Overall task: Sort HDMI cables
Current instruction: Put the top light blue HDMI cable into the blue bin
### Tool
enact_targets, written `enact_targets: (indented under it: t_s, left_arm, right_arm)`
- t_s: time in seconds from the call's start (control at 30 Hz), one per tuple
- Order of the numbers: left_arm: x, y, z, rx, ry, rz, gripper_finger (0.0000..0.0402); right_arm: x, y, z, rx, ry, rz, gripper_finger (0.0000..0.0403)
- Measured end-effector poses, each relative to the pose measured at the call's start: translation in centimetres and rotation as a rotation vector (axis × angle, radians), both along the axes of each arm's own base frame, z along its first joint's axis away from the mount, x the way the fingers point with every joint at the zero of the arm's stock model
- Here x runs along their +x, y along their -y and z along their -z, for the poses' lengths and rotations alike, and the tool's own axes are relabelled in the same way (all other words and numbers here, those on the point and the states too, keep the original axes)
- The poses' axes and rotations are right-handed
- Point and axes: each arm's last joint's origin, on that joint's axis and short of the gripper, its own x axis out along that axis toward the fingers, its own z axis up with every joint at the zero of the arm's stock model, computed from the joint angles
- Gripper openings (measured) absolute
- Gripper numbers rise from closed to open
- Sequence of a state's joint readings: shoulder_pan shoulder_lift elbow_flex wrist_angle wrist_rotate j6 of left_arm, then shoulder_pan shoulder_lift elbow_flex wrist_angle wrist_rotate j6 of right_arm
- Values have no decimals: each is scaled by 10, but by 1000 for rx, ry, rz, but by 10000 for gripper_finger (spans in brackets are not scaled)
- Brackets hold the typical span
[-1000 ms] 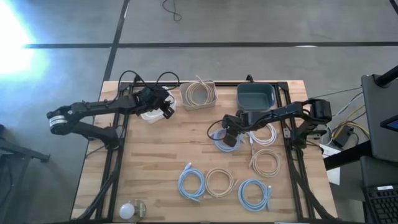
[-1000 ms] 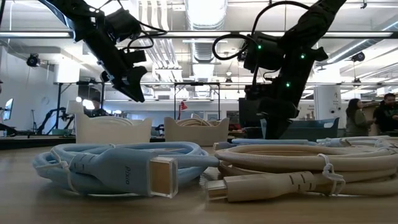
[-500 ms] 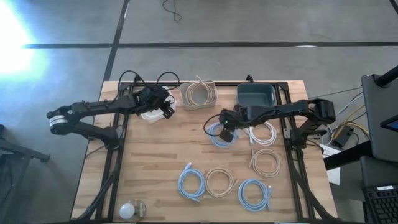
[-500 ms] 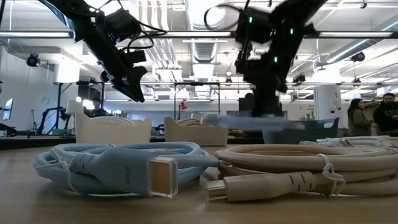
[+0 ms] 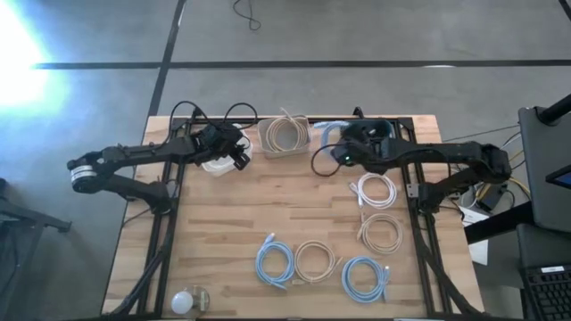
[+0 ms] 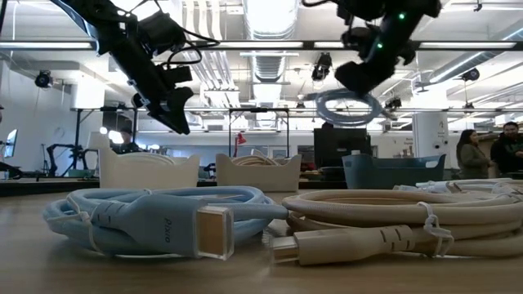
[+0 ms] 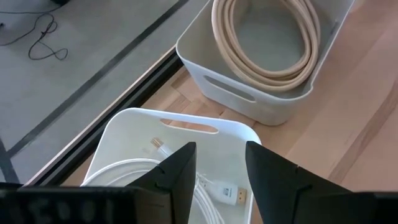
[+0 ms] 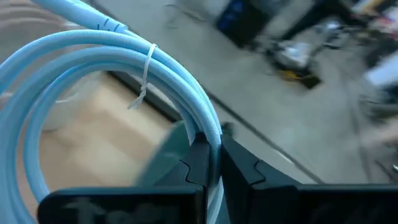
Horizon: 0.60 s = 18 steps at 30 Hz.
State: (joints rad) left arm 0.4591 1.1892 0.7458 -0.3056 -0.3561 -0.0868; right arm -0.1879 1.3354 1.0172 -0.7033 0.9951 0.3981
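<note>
Right gripper [image 8: 211, 155], jaws clamped on a light blue HDMI cable [image 8: 93, 56] at the table's one o'clock, pinches the light, springy coil's bundled strands.

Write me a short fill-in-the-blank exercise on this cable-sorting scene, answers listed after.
1. The right tool grips a coiled light ____ cable.
2. The left tool hovers over the ____ plastic bin.
3. The cream plastic bin holds a ____ cable coil.

Missing words: blue; white; beige
</note>
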Motion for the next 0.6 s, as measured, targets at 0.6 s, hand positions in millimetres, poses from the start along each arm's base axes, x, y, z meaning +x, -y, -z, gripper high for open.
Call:
enact_targets:
  t_s: [0.6]
  left_arm:
    - [1, 0, -1, 8, 15, 0, 153]
  right_arm:
    - [-58, 56, 66, -138, -1, 343, 20]
